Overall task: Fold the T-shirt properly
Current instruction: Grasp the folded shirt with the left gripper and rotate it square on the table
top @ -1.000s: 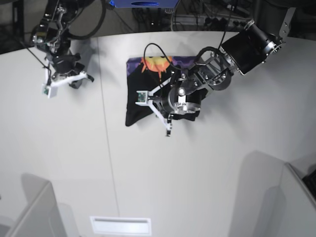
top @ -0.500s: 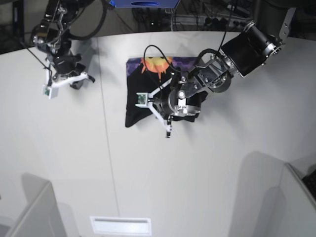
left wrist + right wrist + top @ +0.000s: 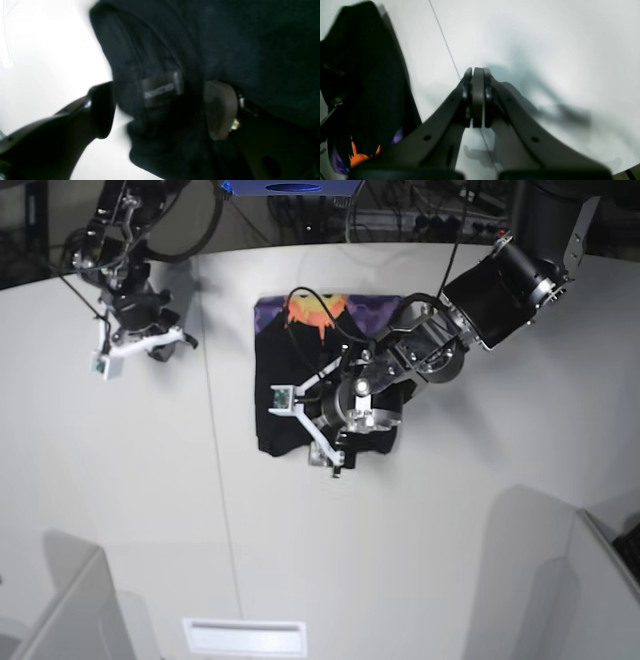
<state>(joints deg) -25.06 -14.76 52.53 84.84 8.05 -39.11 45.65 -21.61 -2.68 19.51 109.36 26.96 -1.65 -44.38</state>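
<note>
Black cloth fills most of the left wrist view. It is the T-shirt (image 3: 300,370), and it lies in a folded bundle on the white table (image 3: 420,560), near the far edge and about in the middle. At its far end, a strip of purple shows with an orange sun print (image 3: 315,308) on it. The rest of the bundle is plain black.

The left pincer (image 3: 160,110) is down at the near edge of the T-shirt. Its jaws stand apart. One dark finger (image 3: 100,110) is over the bare table just beside the cloth. The other finger, with a tan pad (image 3: 220,107), is on or under the black cloth on the other side. A thick fold of the T-shirt sits between the two fingers. A small label (image 3: 161,86) shows on that fold. The jaws are not pinching the fold, and there is a gap at the dark finger.

The right pincer (image 3: 477,100) is well apart from the T-shirt, above the bare table on the other side of a thin seam line (image 3: 445,42) in the table top. Its jaws are pressed tight together and hold nothing. Its shadow falls on the table under it. In the right wrist view the T-shirt shows off to the side, black with a bit of orange and purple.
</note>
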